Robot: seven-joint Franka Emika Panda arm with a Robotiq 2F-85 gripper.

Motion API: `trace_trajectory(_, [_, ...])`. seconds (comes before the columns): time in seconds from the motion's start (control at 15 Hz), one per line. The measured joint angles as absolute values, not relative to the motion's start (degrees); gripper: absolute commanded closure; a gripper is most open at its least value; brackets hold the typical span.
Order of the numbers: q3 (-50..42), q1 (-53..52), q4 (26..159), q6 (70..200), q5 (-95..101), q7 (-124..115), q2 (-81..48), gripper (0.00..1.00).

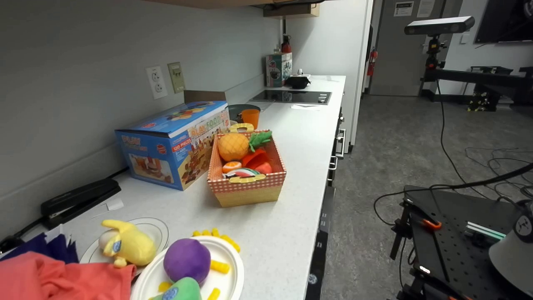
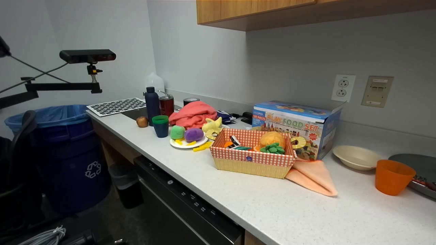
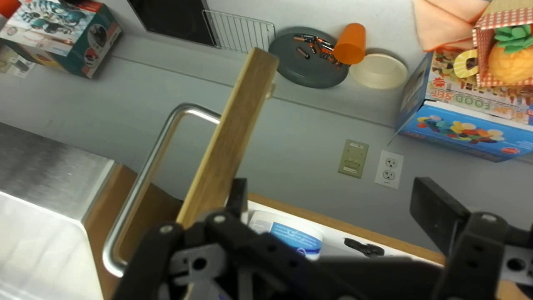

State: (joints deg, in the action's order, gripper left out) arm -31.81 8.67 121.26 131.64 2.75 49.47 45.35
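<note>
The wooden cabinet door (image 3: 233,137) stands open in the wrist view, with its narrow edge turned to the camera; a bent metal handle (image 3: 143,179) is fixed on its face. The gripper (image 3: 338,204) is spread wide and has hold of nothing. One finger (image 3: 239,193) is just beside the door, on the side away from the handle; whether they touch, I cannot tell. Inside the cabinet (image 3: 399,246) there is a white tub (image 3: 283,229) with a blue label, partly hidden by the gripper. On the counter (image 1: 304,137), a dark grey plate (image 3: 300,75) bears batteries (image 3: 303,53), and an orange cup (image 2: 393,177) stands upright near a beige bowl (image 2: 357,156). In both exterior views, a checkered basket (image 1: 247,198) holds a toy pineapple (image 1: 233,146) beside the Play Food Set box (image 1: 158,154). Near the basket, a purple plush (image 1: 187,260) and a green plush (image 1: 185,289) lie on a white plate (image 1: 236,271).
</note>
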Motion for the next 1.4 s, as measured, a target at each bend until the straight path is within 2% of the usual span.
trace_trajectory(0.6, [-31.41, 14.02, 122.14, 131.23, 6.62, 45.41, 45.11, 0.0])
trace_trajectory(1.13, [-34.87, 5.41, 121.24, 139.0, 2.89, 45.59, 41.75, 0.0])
trace_trajectory(1.4, [-35.79, 2.29, 119.55, 138.96, -0.9, 45.47, 41.38, 0.0])
